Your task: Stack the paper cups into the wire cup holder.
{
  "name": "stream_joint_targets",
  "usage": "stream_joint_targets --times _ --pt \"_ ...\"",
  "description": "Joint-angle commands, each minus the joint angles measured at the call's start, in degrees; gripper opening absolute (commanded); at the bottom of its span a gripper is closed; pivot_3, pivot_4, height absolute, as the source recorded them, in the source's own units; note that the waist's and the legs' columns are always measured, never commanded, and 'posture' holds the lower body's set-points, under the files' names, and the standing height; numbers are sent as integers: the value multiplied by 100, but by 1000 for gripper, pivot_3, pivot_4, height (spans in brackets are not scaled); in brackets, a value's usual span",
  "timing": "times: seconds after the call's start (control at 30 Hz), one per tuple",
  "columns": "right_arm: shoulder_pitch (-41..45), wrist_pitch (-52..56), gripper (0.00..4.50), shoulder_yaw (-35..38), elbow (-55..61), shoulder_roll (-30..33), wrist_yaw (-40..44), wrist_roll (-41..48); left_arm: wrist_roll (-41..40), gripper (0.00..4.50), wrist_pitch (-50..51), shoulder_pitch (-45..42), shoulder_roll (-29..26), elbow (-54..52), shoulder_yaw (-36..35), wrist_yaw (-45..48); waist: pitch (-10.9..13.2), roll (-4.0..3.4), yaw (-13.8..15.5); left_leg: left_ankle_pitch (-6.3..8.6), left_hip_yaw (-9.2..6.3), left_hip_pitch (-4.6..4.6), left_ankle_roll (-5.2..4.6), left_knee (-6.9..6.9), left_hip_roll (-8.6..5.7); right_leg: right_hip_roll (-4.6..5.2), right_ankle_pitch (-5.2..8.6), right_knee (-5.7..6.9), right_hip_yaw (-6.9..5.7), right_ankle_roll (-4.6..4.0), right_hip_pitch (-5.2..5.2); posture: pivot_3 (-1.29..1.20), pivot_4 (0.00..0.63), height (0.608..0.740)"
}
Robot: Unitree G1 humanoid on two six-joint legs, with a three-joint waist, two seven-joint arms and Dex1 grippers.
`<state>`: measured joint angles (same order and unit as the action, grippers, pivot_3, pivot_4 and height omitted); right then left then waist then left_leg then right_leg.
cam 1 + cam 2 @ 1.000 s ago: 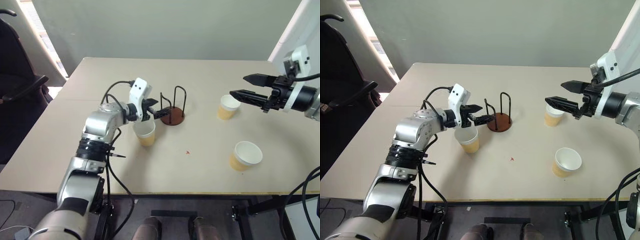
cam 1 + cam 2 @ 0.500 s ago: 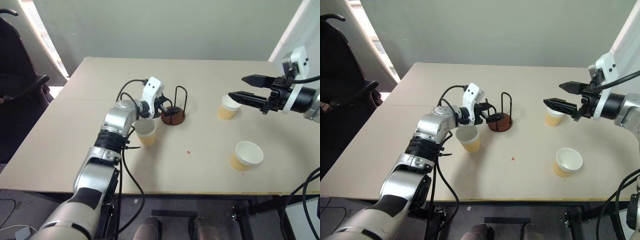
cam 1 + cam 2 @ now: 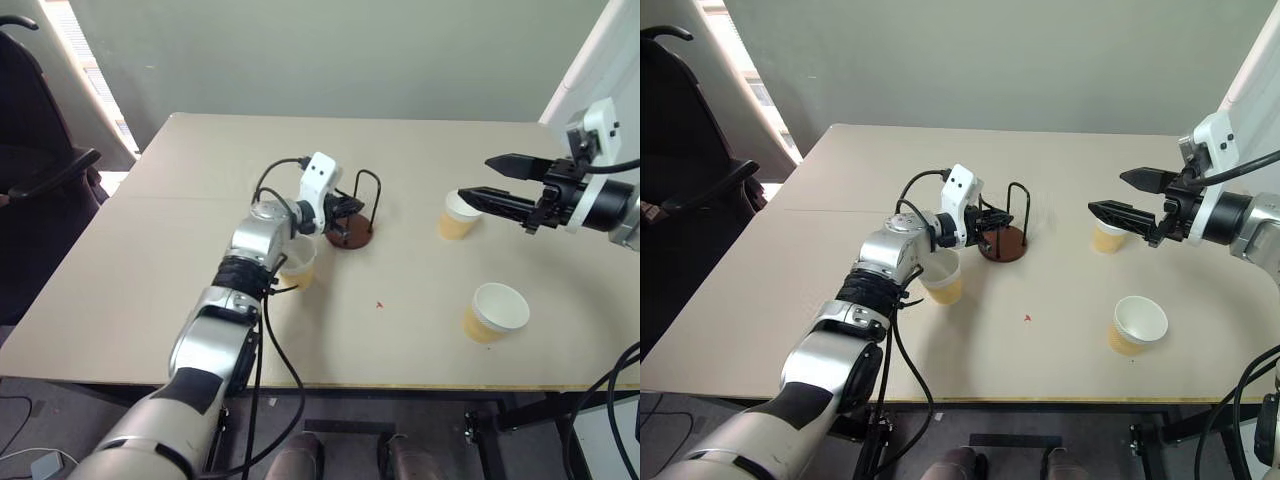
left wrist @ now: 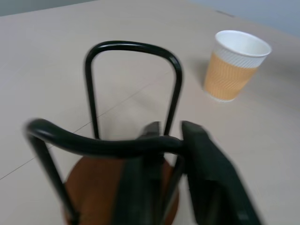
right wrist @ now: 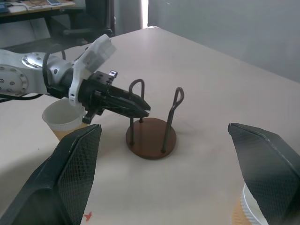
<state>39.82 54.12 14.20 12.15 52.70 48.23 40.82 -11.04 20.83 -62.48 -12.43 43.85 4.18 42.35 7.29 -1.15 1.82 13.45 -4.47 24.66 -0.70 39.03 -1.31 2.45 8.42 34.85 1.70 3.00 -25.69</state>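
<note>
Wire cup holder in left end effector

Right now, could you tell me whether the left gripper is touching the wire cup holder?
Touching: in the left wrist view the left gripper is shut on a wire loop of the wire cup holder.

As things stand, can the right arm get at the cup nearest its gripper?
Probably yes: the right gripper hangs open just above that paper cup, with nothing between them.

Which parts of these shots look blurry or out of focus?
Left wrist view: the left hand and the near loop of the wire cup holder are soft, the paper cup beyond sharper. Right wrist view: its own fingers look sharp. Eye views look crisp.
</note>
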Motion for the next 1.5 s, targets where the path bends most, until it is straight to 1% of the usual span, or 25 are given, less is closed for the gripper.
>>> stream_joint_targets --times 0.03,0.2,0.33,0.47,0.63,0.77,0.87,1.07,1.3,1.37,1.4,1.43,1.5 --pt "22 -71 4500 243 205 82 -56 95 -20 82 -202 -159 -32 -136 -109 183 0 0 -1 0 1 0 0 2 0 0 0 0 2 0 0 0 150 740" --pt "-22 -61 4500 288 240 89 -83 114 -73 82 -174 10 -94 -508 -62 519 0 0 -1 1 2 1 -1 2 -1 0 0 0 2 2 0 0 150 740" --pt "-67 -24 4500 373 275 156 -88 141 -163 82 -1 221 -159 -1090 10 872 0 0 0 1 3 3 -3 3 -1 0 2 -2 1 4 -1 0 150 740" --pt "-245 182 4500 629 422 478 31 306 -411 82 497 549 -319 -2049 151 1396 0 0 12 2 2 10 -4 5 -1 -1 3 -2 1 7 -4 0 150 740" --pt "-619 468 4500 1103 583 992 227 616 -769 82 1169 872 -426 -2972 268 1746 0 0 25 4 2 22 -7 9 -2 1 6 -7 2 11 -8 0 150 740" --pt "-710 673 4500 1412 636 1232 244 881 -950 82 1422 950 -365 -3234 352 1834 0 0 31 4 3 23 -7 15 -2 3 6 -5 2 11 -7 0 150 740" --pt "-784 788 4500 1578 729 1291 175 1060 -1060 82 1527 1011 -322 -3383 472 1952 0 0 31 4 6 20 -8 15 -3 7 4 -3 2 13 -6 0 150 740" --pt "-1001 879 4500 1722 980 1262 18 1248 -1043 82 1388 1202 -409 -3558 877 2394 0 -1 27 8 10 12 -18 15 -3 7 4 -3 7 22 -1 0 150 740" --pt "-1199 868 4500 1686 1097 1281 16 1385 -706 82 950 1426 -549 -3370 1238 2495 0 -1 26 9 10 9 -36 17 -5 7 5 -4 11 28 2 0 150 740" --pt "-1267 899 4500 1625 1163 1312 97 1500 -609 692 813 1499 -573 -3313 1333 2528 0 -1 26 9 11 10 -36 18 -6 7 7 -4 12 31 2 0 150 740" --pt "-1300 919 4500 1583 1220 1344 160 1564 -579 856 763 1527 -586 -3298 1373 2565 0 -1 26 9 11 10 -36 17 -7 7 8 -4 12 33 2 0 150 740" --pt "-1318 943 4500 1528 1282 1386 228 1633 -563 1130 725 1549 -596 -3298 1398 2604 0 -1 26 9 11 10 -35 17 -7 7 9 -4 12 34 2 0 150 740" --pt "-1330 976 4500 1409 1360 1490 351 1755 -568 1885 715 1564 -601 -3303 1410 2647 0 -1 26 8 11 12 -34 17 -8 7 13 -4 12 38 2 0 150 740"
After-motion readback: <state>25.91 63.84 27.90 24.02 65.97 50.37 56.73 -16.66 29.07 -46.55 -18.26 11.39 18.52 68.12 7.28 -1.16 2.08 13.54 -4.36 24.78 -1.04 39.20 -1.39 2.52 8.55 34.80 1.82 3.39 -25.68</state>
